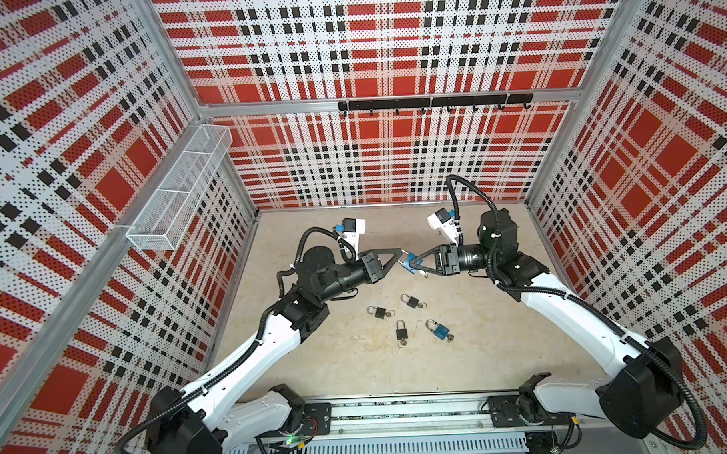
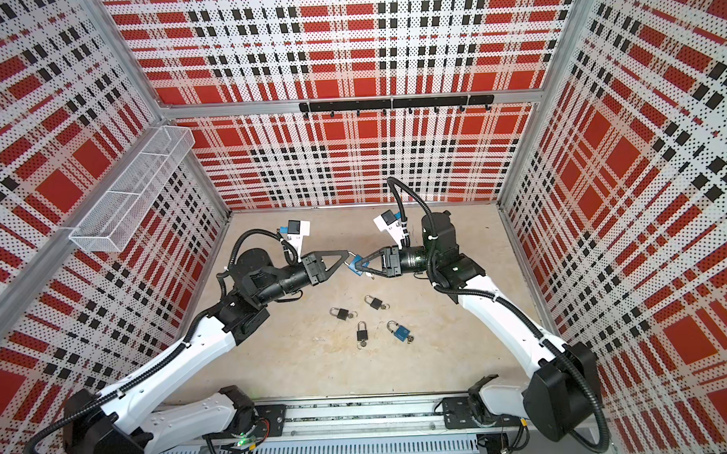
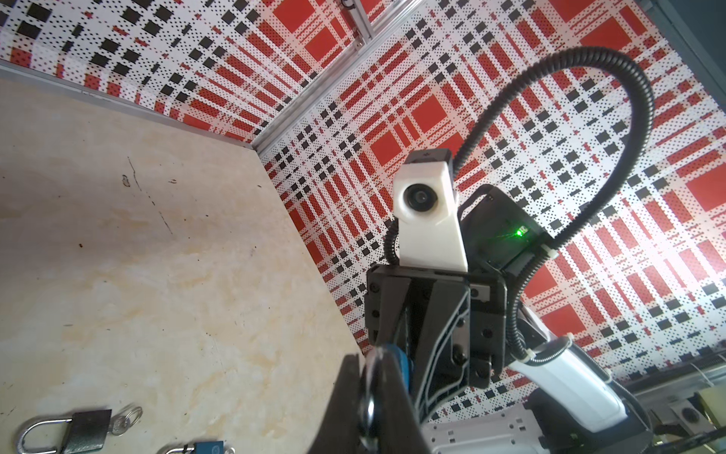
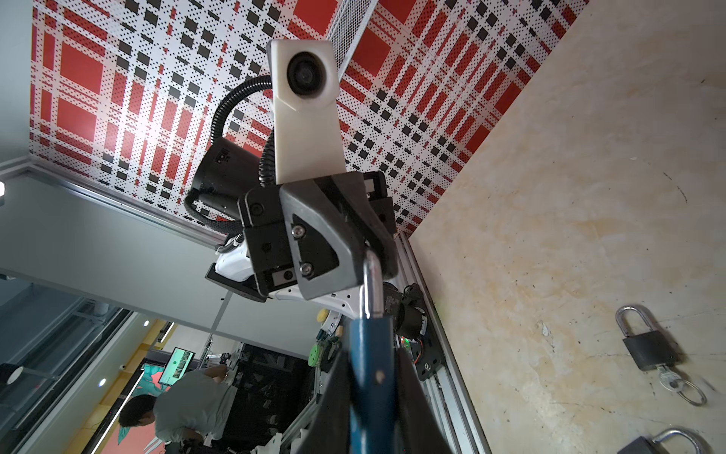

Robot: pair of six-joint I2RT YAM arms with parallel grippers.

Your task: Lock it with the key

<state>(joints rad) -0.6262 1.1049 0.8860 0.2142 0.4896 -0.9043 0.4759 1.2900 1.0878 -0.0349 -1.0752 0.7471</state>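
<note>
A blue padlock (image 1: pixel 408 263) (image 2: pixel 357 266) hangs in the air between both grippers, above the middle of the table. My right gripper (image 1: pixel 413 260) (image 4: pixel 371 377) is shut on its blue body (image 4: pixel 369 353). My left gripper (image 1: pixel 401 251) (image 3: pixel 371 377) is shut on its silver shackle (image 4: pixel 371 283), which shows as a shiny strip between the left fingers (image 3: pixel 349 393). The key is not plain to see; a small pale bit (image 1: pixel 426 275) pokes out under the right fingers, and I cannot tell what it is.
On the table in front lie three dark padlocks (image 1: pixel 377 312) (image 1: pixel 412 302) (image 1: pixel 400 330) and a second blue padlock (image 1: pixel 439 330), each with a key at its base. A wire basket (image 1: pixel 177 193) hangs on the left wall and a hook rail (image 1: pixel 432 102) on the back wall.
</note>
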